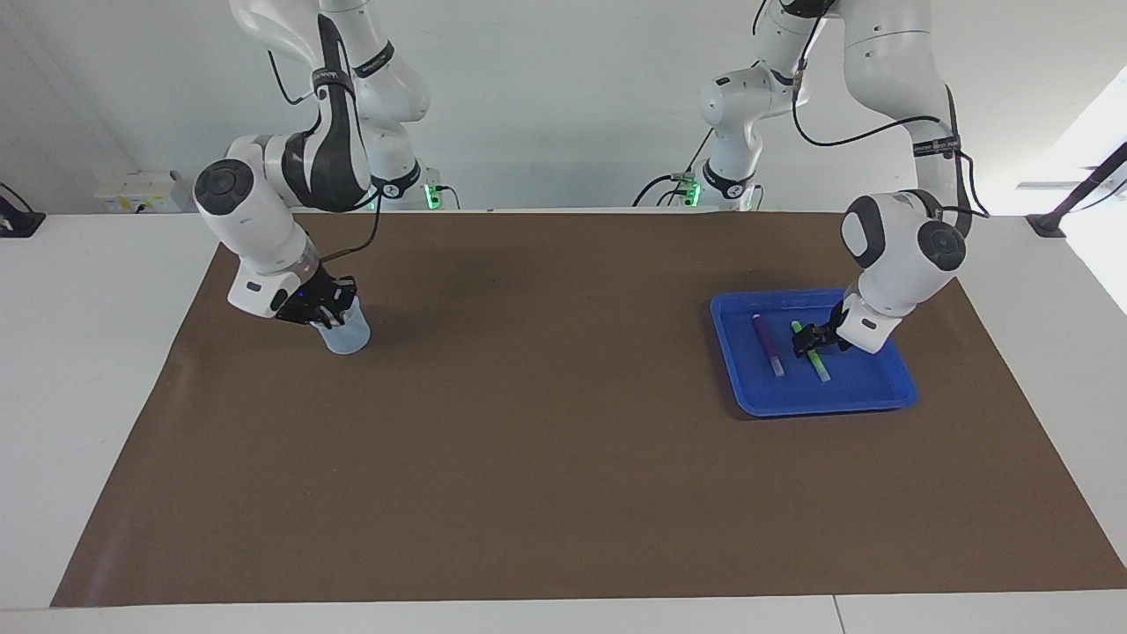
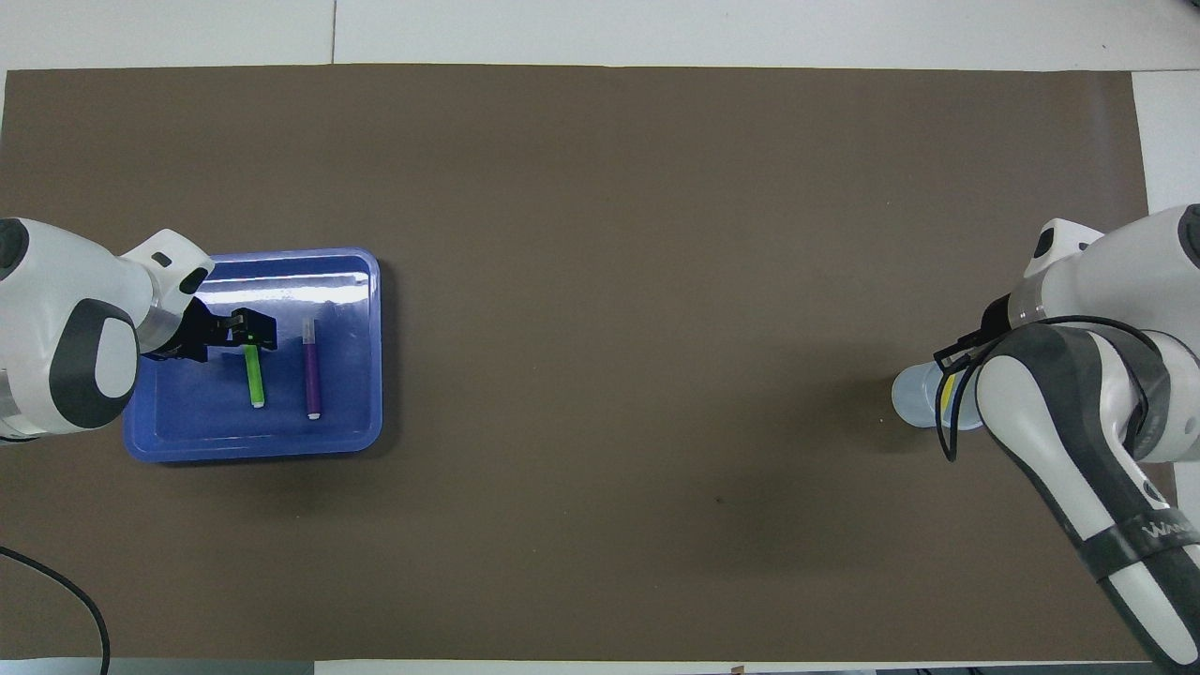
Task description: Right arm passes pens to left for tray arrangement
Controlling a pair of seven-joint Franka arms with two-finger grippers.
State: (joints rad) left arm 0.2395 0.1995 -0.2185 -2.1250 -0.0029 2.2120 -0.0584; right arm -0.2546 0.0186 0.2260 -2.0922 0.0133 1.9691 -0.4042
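The blue tray (image 1: 867, 380) (image 2: 187, 427) lies at the left arm's end of the table. In it the purple pen (image 1: 768, 345) (image 2: 312, 367) and the green pen (image 1: 820, 364) (image 2: 254, 380) lie side by side. My left gripper (image 1: 808, 342) (image 2: 251, 330) is open, low over one end of the green pen, its fingers spread to either side of it. At the right arm's end, my right gripper (image 1: 330, 313) (image 2: 956, 354) reaches into a translucent cup (image 1: 349, 336) (image 2: 911, 398) and is shut on the yellow pen (image 2: 949, 389) standing in it.
A brown mat (image 1: 546, 440) (image 2: 600, 234) covers the table between the cup and the tray. My two white arms with green base lights (image 1: 431, 195) stand at the robots' edge.
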